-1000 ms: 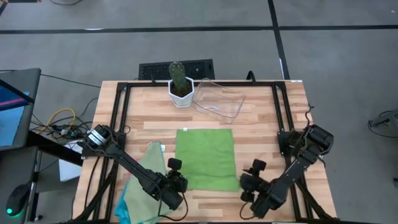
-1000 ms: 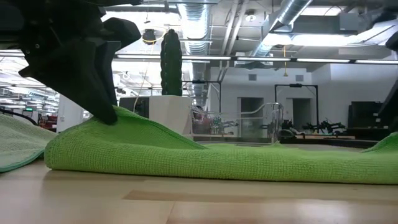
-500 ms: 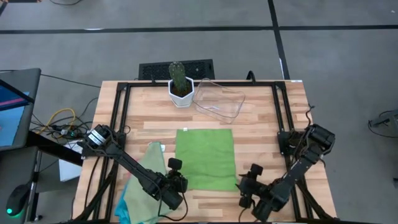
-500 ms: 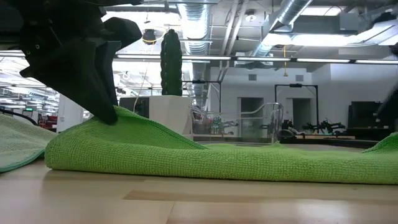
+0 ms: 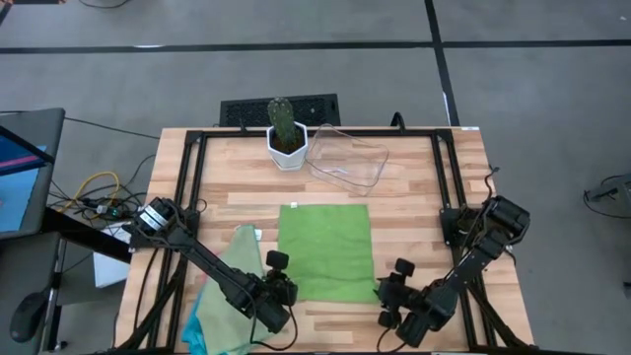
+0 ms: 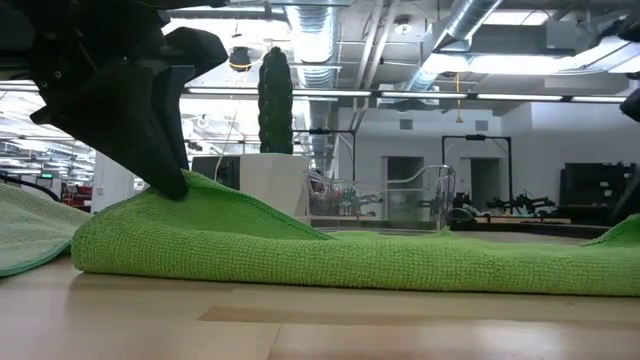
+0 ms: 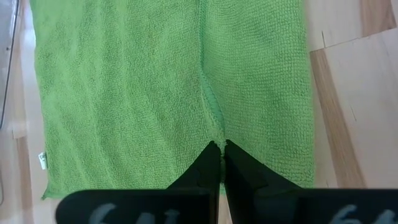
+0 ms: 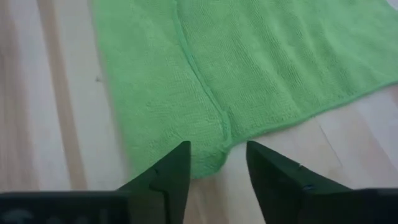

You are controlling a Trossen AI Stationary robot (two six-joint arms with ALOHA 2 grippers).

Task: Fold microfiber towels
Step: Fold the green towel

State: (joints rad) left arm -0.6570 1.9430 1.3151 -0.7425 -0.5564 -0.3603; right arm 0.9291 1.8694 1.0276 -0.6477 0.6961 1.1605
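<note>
Lying flat in the middle of the wooden table (image 5: pixel 414 177) is a bright green towel (image 5: pixel 324 249). It is spread out in one square. The left gripper (image 5: pixel 283 290) sits at the near left corner of this towel. Its two fingers are pressed tight together, and a small pinch of the green cloth is caught between the tips. In the left wrist view a raised ridge runs up the towel from that pinch. In the low view that corner of the towel is lifted into a little hill under the dark gripper.

The right gripper (image 5: pixel 392 296) is at the near right corner of the same towel. Its fingers (image 8: pixel 169 175) stand apart, one on each side of the towel's edge. A little fold of cloth lies between them, but they do not squeeze it.

More towels (image 5: pixel 225 286) lie in a soft heap just to the left of the spread one. A pale green one is on top, and a bit of blue peeks out at the near edge.

At the far side of the table stands a cactus in a white pot (image 5: pixel 285 134). A clear plastic tray (image 5: pixel 347 158) is right beside it.
</note>
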